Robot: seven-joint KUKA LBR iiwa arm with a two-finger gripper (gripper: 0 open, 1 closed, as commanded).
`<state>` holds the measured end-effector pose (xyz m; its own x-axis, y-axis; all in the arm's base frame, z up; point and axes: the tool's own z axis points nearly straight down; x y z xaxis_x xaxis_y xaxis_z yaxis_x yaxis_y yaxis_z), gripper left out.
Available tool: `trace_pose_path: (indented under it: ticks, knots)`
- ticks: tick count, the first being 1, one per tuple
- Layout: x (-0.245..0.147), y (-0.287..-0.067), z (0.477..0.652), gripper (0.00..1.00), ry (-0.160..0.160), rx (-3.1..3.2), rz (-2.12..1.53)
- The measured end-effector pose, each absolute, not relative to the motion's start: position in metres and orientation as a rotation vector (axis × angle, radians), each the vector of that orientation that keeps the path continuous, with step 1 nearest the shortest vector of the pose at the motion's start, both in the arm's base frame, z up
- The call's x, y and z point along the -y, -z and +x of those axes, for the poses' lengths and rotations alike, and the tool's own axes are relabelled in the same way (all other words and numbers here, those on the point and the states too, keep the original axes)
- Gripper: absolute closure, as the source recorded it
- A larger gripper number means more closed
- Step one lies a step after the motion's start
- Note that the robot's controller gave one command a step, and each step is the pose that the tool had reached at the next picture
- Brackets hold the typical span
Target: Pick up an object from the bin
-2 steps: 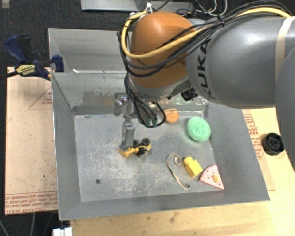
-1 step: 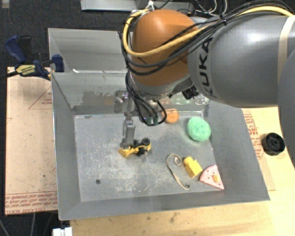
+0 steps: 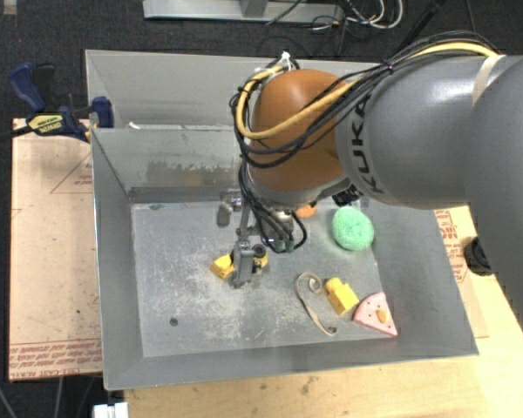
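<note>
My gripper point(image 3: 242, 270) reaches down under the orange cover to the middle of the bin floor. Its fingers stand on either side of a small yellow block point(image 3: 222, 266), which lies on the floor at their tips. A second yellow piece with dark marks point(image 3: 259, 258) shows just right of the fingers. Whether the fingers press on the block is hidden by the gripper's own parts.
A green fuzzy ball point(image 3: 353, 229) lies to the right. In front of it lie a yellow block point(image 3: 339, 294) beside a curled strip and a pink wedge with yellow dots point(image 3: 375, 313). A small orange thing point(image 3: 306, 208) peeks out under the cover.
</note>
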<state>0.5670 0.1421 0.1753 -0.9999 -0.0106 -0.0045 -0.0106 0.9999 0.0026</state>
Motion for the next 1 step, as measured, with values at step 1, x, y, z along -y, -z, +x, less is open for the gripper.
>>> trace_pose_path:
  ticks: [1]
  knots:
    - [-0.123, -0.1563, 0.5953, 0.0, -0.002, -3.105, -0.462]
